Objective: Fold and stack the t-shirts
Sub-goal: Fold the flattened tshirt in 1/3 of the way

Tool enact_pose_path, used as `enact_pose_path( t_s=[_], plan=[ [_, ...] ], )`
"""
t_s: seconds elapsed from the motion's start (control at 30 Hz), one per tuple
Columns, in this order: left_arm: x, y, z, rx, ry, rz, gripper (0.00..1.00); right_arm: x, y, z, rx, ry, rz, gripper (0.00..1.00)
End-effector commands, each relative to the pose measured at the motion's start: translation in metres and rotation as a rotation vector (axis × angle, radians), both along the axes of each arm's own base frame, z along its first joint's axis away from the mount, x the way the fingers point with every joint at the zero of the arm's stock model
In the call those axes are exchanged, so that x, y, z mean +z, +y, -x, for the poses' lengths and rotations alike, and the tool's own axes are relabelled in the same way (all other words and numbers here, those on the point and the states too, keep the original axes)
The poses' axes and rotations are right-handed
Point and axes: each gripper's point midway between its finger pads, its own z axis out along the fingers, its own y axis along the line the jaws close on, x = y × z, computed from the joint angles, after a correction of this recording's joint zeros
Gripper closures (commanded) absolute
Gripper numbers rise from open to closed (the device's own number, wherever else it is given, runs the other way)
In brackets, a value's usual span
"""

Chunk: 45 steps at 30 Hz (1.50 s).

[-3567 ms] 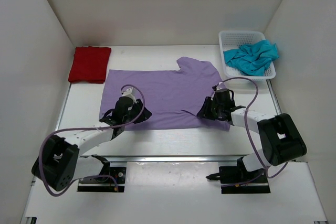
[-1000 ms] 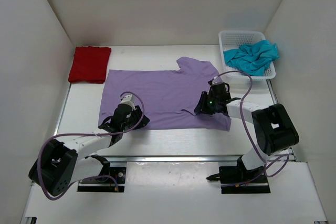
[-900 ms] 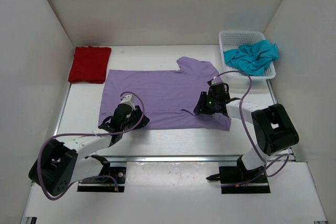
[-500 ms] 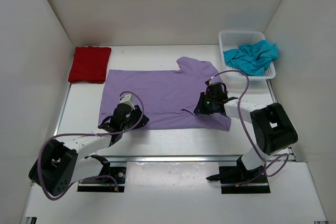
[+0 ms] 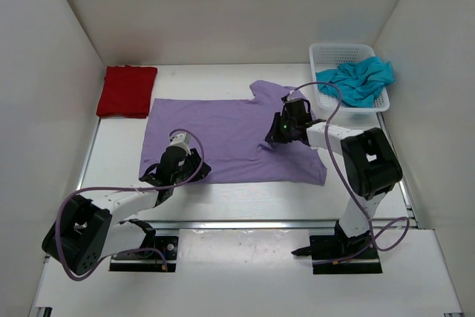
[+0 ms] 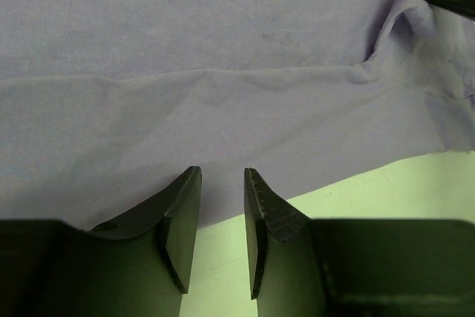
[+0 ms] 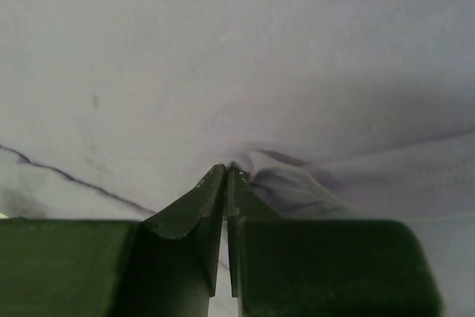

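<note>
Though overhead hides it, right claw [image 7: 226, 170] pinches lavender shirt [image 7: 260, 50]; left claw [image 6: 223, 177] spread.

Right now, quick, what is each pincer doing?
Left pincer: open, at the edge of the purple shirt, holding nothing.
Right pincer: closed, pinching the purple shirt.

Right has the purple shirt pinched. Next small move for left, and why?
Probably nudge the left gripper forward over the near hem of the lavender shirt and close. Its jaws stand apart with only the hem's edge at the tips and bare table between them, while the right gripper is shut on a bunched fold.
</note>
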Motion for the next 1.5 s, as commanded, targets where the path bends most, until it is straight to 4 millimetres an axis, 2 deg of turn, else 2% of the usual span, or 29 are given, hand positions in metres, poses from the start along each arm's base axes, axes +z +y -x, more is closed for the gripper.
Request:
enact_pose_path(
  t_s=[0.0,0.1,0.17,0.27,0.37,0.43,0.5,0.53,0.57,0.67,0.73,0.8,0.83,0.93,0.97,1.03,1.1,1.13,1.2,1.3,1.33,1.37,1.4,1.47],
  plan=[
    [0.012,-0.005,-0.006,-0.011,-0.033,0.016,0.59,0.018,0.016,-0.024,0.019,-0.064,-0.039,0.94],
    [0.014,-0.003,-0.007,-0.006,-0.036,0.017,0.59,0.021,0.019,-0.034,0.024,-0.071,-0.032,0.92],
    [0.015,-0.003,-0.007,-0.002,-0.037,0.018,0.59,0.032,0.022,-0.043,0.027,-0.094,-0.04,0.85],
    [0.019,-0.003,-0.011,-0.005,-0.046,0.013,0.59,0.047,0.024,-0.048,0.048,-0.13,-0.035,0.78],
    [0.027,-0.01,-0.012,-0.019,-0.064,0.02,0.59,0.057,0.023,-0.041,0.052,-0.165,-0.003,0.76],
    [0.027,-0.014,-0.013,-0.026,-0.066,0.011,0.59,0.061,0.017,-0.025,0.037,-0.185,0.003,0.77],
    [0.033,-0.026,-0.016,-0.053,-0.075,0.024,0.59,0.063,0.018,-0.007,0.044,-0.204,-0.028,0.93],
    [0.029,-0.029,-0.015,-0.064,-0.062,0.014,0.58,0.046,0.014,0.008,0.051,-0.161,-0.023,0.95],
    [0.029,-0.033,-0.018,-0.071,-0.063,0.008,0.6,0.04,0.015,0.022,0.068,-0.141,-0.016,0.99],
    [0.021,-0.041,-0.018,-0.095,-0.042,-0.006,0.6,0.019,0.013,0.049,0.103,-0.102,0.037,1.0],
    [0.008,-0.041,-0.017,-0.104,-0.009,-0.03,0.6,0.008,0.009,0.06,0.107,-0.086,0.062,1.0],
    [-0.011,-0.034,-0.007,-0.109,0.057,-0.039,0.61,-0.011,-0.001,0.083,0.12,-0.023,0.108,1.0],
    [-0.015,-0.031,-0.004,-0.109,0.072,-0.039,0.6,-0.014,-0.002,0.086,0.12,-0.016,0.112,1.0],
    [-0.043,-0.005,0.024,-0.076,0.151,-0.077,0.61,-0.023,-0.008,0.108,0.136,0.026,0.117,1.0],
    [-0.039,-0.006,0.026,-0.081,0.148,-0.059,0.6,-0.028,-0.009,0.118,0.157,0.046,0.121,1.0],
    [-0.048,0.005,0.043,-0.07,0.182,-0.072,0.6,-0.027,-0.007,0.134,0.189,0.063,0.129,1.0],
    [-0.039,0.009,0.05,-0.057,0.15,-0.051,0.6,-0.019,-0.005,0.141,0.194,0.061,0.117,1.0],
    [-0.041,0.011,0.055,-0.049,0.158,-0.042,0.59,-0.01,-0.003,0.138,0.195,0.039,0.098,0.96],
    [-0.027,0.01,0.051,-0.041,0.12,-0.002,0.59,0.013,0.002,0.126,0.192,0.005,0.045,0.89],
    [0.001,0.006,0.033,-0.033,0.065,0.017,0.58,0.059,0.003,0.076,0.129,-0.122,-0.026,0.8],
    [0.014,0.003,0.024,-0.04,0.034,0.014,0.58,0.075,0.001,0.05,0.108,-0.17,-0.04,0.79],
    [0.021,0.002,0.017,-0.044,0.015,0.011,0.58,0.082,-0.001,0.035,0.101,-0.198,-0.034,0.79],
    [0.033,-0.002,0.008,-0.048,-0.013,0.016,0.58,0.083,-0.011,0.003,0.053,-0.213,0.003,0.79],
    [0.047,-0.007,-0.005,-0.051,-0.04,0.037,0.58,0.088,-0.027,-0.062,0.005,-0.233,0.058,0.93]
  ],
)
